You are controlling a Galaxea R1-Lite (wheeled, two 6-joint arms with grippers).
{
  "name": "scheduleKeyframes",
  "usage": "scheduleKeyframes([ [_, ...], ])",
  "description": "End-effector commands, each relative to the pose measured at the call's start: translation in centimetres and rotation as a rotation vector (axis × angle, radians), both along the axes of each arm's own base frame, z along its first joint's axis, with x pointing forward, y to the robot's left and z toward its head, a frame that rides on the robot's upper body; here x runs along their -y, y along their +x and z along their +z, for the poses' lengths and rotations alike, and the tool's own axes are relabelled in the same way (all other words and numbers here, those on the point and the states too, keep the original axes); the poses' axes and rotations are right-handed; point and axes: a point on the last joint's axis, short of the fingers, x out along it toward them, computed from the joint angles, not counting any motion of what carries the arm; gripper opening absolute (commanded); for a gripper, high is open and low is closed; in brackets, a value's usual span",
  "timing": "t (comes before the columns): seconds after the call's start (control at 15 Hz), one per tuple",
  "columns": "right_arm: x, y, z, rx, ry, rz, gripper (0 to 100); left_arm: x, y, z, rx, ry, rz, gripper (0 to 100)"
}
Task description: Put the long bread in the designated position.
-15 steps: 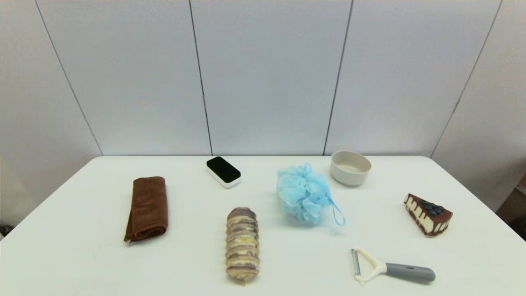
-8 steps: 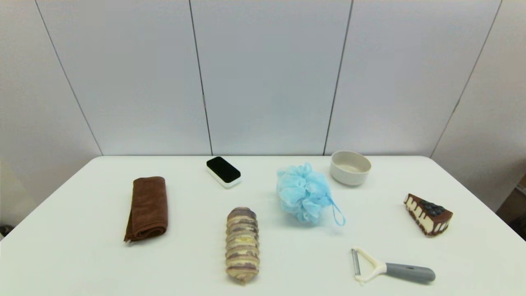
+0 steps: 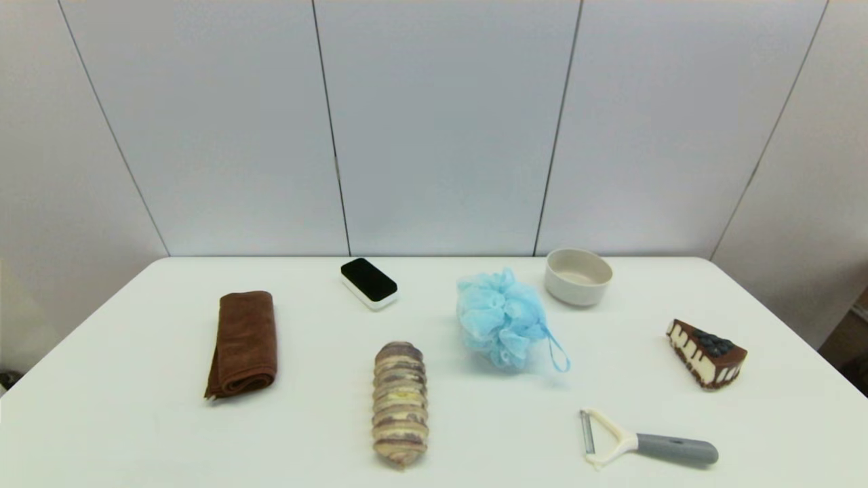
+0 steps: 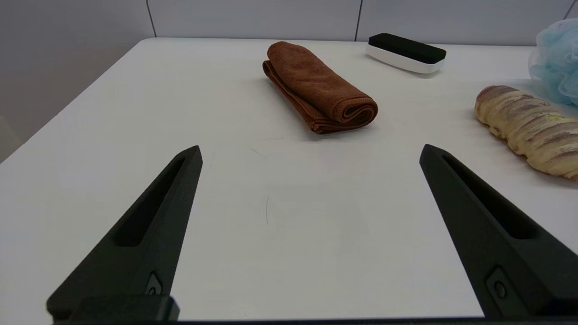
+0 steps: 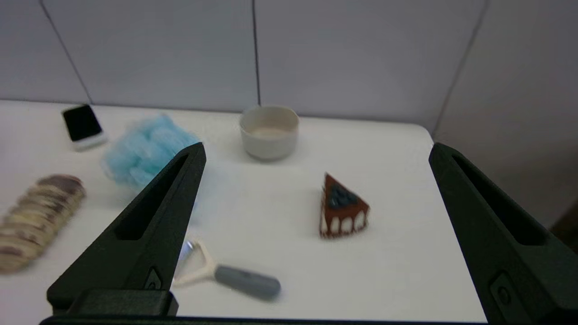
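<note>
White desk (image 3: 135, 420) against pale grey panelled wall; seven loose items, no arm visible from the head camera. Long bread (image 3: 400, 404): tan, ridged, dark-striped, lying flat near the front edge, a little left of centre, long axis running front to back, untouched and apart from all neighbours. Folded brown towel (image 3: 243, 343): left of the bread, well apart. Black-topped white block (image 3: 369, 282): behind the bread, toward the wall. Blue mesh sponge (image 3: 500, 317): behind and right of the bread, near but not touching. Beige round bowl (image 3: 578, 276): far right of centre, beside the sponge. Chocolate cake slice (image 3: 706, 353): right side. Peeler with grey handle (image 3: 647, 444): front right. Left pincer (image 4: 311, 155): spread wide, empty, low over bare desk at the front left, towel ahead, bread off to one side and outside the gap. Right pincer (image 5: 316, 151): spread wide, empty, held higher over the right side, cake slice and peeler beneath. Designated position: unmarked, not identifiable on the bare desk. Step judged: opening stage, approach not yet made, nothing grasped. Next move judged: right pincer, already moving, swung toward the bread, lined across its short width near mid-length, lowered to straddle it, then closed gently on the soft-looking loaf.
</note>
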Motion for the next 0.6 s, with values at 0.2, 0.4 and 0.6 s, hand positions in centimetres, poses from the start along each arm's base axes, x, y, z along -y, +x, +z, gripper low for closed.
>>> scheduleKeyframes([
  [0.2, -4.2, 13.1, 9.3, -0.091, 0.058, 0.187, 100, 0.0, 0.0, 0.0, -0.003, 0.000, 0.000, 100],
  [0.4, -6.7, 16.7, 10.9, -0.216, 0.079, 0.252, 100, 0.0, 0.0, 0.0, -0.003, 0.000, -0.001, 100],
  [0.6, -9.3, 19.3, 12.3, -0.319, 0.144, 0.258, 100, 0.0, 0.0, 0.0, -0.003, 0.000, 0.000, 100],
])
